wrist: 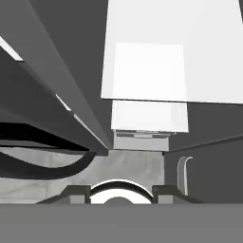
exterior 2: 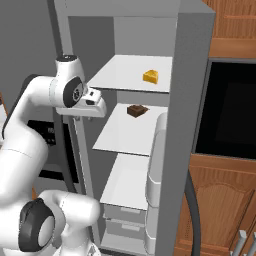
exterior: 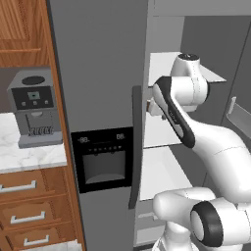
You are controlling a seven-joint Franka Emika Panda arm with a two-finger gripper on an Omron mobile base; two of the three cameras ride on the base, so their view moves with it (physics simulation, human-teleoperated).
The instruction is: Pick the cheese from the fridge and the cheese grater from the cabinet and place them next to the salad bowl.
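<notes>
Hovered at the fridge (exterior 2: 192, 75) opening with the end effector (exterior 2: 92, 106) empty; jaw state could not be told. Cheese (exterior 2: 150, 76) sat on the upper shelf, above and beyond the end effector. Risked clipping that shelf's edge when reaching in.

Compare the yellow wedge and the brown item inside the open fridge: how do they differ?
The cheese is yellow-orange and wedge-shaped; the brown item is dark and flatter. The cheese sits on the upper shelf, the brown item one shelf lower. Both are small and ungrasped.
</notes>
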